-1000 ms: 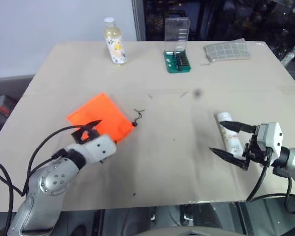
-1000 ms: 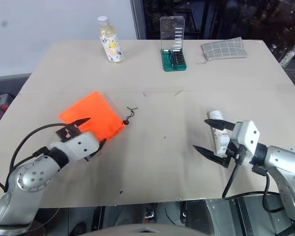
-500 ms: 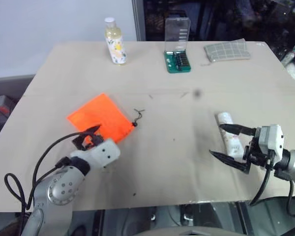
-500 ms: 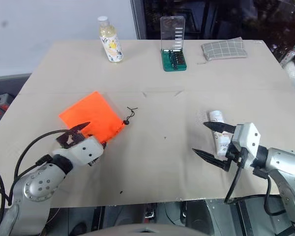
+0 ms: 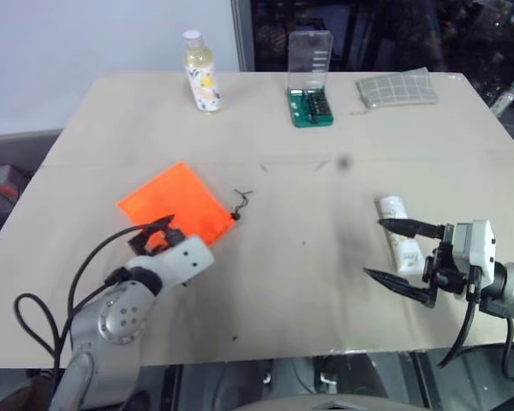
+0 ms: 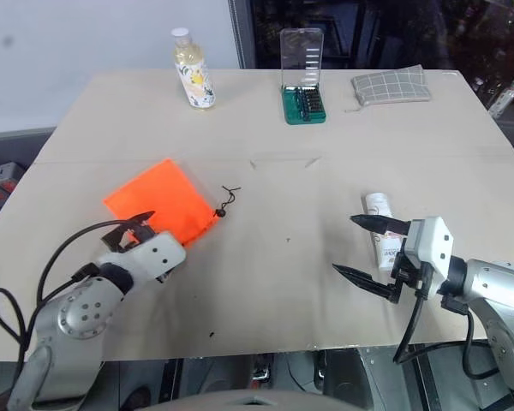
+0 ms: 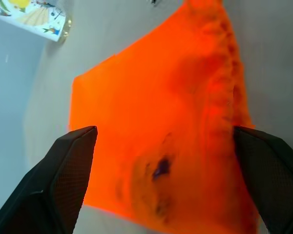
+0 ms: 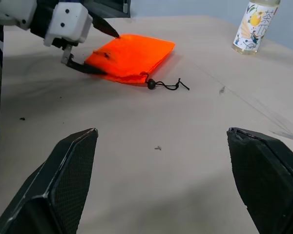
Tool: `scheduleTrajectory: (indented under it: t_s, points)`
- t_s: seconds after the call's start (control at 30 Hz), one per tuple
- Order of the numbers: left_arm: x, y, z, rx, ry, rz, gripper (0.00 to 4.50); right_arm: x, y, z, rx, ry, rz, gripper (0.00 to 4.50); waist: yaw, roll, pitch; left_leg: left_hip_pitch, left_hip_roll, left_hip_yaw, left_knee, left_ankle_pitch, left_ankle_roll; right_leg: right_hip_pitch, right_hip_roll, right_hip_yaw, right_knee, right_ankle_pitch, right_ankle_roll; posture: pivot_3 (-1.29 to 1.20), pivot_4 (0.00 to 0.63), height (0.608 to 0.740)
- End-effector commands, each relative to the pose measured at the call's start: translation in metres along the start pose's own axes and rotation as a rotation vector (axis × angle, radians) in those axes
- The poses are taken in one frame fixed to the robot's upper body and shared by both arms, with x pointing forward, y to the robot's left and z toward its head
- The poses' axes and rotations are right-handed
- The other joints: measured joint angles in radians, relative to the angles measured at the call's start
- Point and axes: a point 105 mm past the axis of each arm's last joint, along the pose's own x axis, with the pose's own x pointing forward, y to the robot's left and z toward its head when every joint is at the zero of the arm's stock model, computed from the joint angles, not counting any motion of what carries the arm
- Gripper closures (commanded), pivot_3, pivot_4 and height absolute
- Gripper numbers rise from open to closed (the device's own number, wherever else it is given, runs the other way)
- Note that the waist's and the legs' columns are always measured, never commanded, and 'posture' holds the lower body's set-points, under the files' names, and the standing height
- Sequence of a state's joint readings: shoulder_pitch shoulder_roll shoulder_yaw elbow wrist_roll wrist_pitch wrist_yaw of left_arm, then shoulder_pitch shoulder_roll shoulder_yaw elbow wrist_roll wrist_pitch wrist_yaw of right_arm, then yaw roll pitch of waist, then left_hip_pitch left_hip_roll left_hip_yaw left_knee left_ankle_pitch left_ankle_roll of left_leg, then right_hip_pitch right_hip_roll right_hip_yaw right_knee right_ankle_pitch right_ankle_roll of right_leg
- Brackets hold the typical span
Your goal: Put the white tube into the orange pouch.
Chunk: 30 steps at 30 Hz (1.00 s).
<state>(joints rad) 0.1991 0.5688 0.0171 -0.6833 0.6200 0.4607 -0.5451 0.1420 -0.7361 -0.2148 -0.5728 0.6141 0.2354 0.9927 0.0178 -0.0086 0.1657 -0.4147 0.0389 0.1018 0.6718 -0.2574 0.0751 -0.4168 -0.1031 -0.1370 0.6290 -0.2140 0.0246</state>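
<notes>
The tube (image 5: 396, 232) lies flat on the table (image 5: 308, 163) at the right of the head view, and the right gripper (image 5: 400, 256) hangs over its near end with both fingers spread wide and nothing between them. The pouch (image 5: 175, 205) lies flat in the left middle of the frame, its cord (image 5: 239, 204) trailing toward the centre; the left gripper (image 5: 159, 231) stands at its near edge, also wide open and empty, one finger above the cloth and one beside it. To do this step well, I think the right gripper should come down with one finger on each long side of the tube and close on its middle, not on the cap, so it does not swing. The left should take only the top layer of cloth near the cord, so the mouth can open. The near part of the tube is only partly covered by the right fingers, so its crimped end is seen. Whether the pouch mouth is drawn shut I cannot tell
</notes>
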Motion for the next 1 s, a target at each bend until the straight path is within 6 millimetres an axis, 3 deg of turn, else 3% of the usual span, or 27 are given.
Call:
scheduleTrajectory:
  t_s: [0.03,0.4,0.5,0.53,0.57,0.67,0.7,0.73,0.77,0.9,1.0]
  points:
    - [0.001,0.007,0.002,0.017,0.003,0.044,0.00,-0.002,0.001,0.011,-0.052,-0.018,-0.001,0.21,0.000,0.000,0.000,0.000,0.000,0.000,0.000,0.000,0.000,0.000,0.000,0.000,0.000,0.000,0.000,0.00,0.150,0.740]
    - [0.040,0.001,0.001,0.054,0.021,0.022,0.00,-0.007,0.000,0.006,-0.046,-0.007,-0.048,0.21,0.006,0.001,-0.001,0.001,0.000,0.000,0.004,0.000,0.000,0.000,0.000,0.000,0.005,0.000,0.000,0.00,0.150,0.740]
    - [0.048,-0.001,0.012,0.013,-0.023,0.011,0.85,-0.007,0.000,0.006,-0.050,-0.005,-0.056,0.00,0.007,0.001,-0.001,0.001,0.000,0.000,0.005,0.000,0.000,0.000,-0.001,0.000,0.008,0.000,0.000,0.00,0.150,0.740]
    - [0.050,-0.001,0.015,-0.005,-0.038,0.007,1.39,-0.007,0.000,0.006,-0.051,-0.005,-0.060,0.00,0.007,0.001,-0.001,0.001,0.000,0.000,0.005,0.000,0.000,0.000,-0.001,0.000,0.008,0.000,0.000,0.00,0.150,0.740]
    - [0.050,0.000,0.018,-0.027,-0.056,0.000,1.56,-0.007,-0.001,0.006,-0.051,-0.005,-0.067,0.00,0.007,0.001,-0.001,0.001,0.000,0.000,0.005,0.000,0.000,0.000,-0.001,0.000,0.008,0.000,0.000,0.00,0.150,0.740]
    - [0.050,0.009,0.025,-0.128,-0.110,-0.039,3.16,-0.009,-0.001,0.004,-0.053,0.002,-0.089,0.00,0.008,0.001,-0.001,0.000,0.000,0.000,0.006,0.000,0.000,0.000,-0.001,0.000,0.008,0.000,0.000,0.00,0.150,0.740]
    - [0.050,0.011,0.027,-0.162,-0.128,-0.054,3.42,-0.009,-0.001,0.004,-0.054,0.004,-0.094,0.00,0.008,0.001,-0.001,0.000,0.000,-0.001,0.006,0.000,0.000,0.000,-0.001,0.000,0.008,0.000,0.000,0.00,0.150,0.740]
    - [0.050,0.015,0.029,-0.195,-0.140,-0.068,4.07,-0.009,-0.001,0.003,-0.053,0.006,-0.099,0.00,0.008,0.001,-0.001,0.000,0.000,-0.001,0.006,0.000,0.000,0.000,-0.001,0.000,0.008,0.000,0.000,0.00,0.150,0.740]
    - [0.049,0.018,0.031,-0.265,-0.157,-0.101,4.45,-0.009,-0.001,0.002,-0.055,0.012,-0.105,0.00,0.008,0.001,-0.001,0.000,0.000,-0.001,0.006,0.000,0.000,0.000,-0.001,0.000,0.008,0.000,0.000,0.00,0.150,0.740]
    - [0.049,0.043,0.045,-0.513,-0.234,-0.271,4.45,-0.006,-0.016,-0.018,-0.038,0.121,-0.200,0.00,0.008,0.000,0.000,0.000,0.000,-0.001,0.010,0.000,0.000,0.000,0.000,0.000,0.011,0.000,0.000,0.00,0.150,0.740]
    - [0.043,0.061,0.057,-0.574,-0.288,-0.428,4.45,-0.007,-0.036,-0.037,0.033,0.210,-0.320,0.00,0.004,0.000,0.000,0.000,0.000,-0.002,0.013,0.000,0.000,0.000,0.002,-0.001,0.013,-0.001,-0.001,0.00,0.150,0.740]
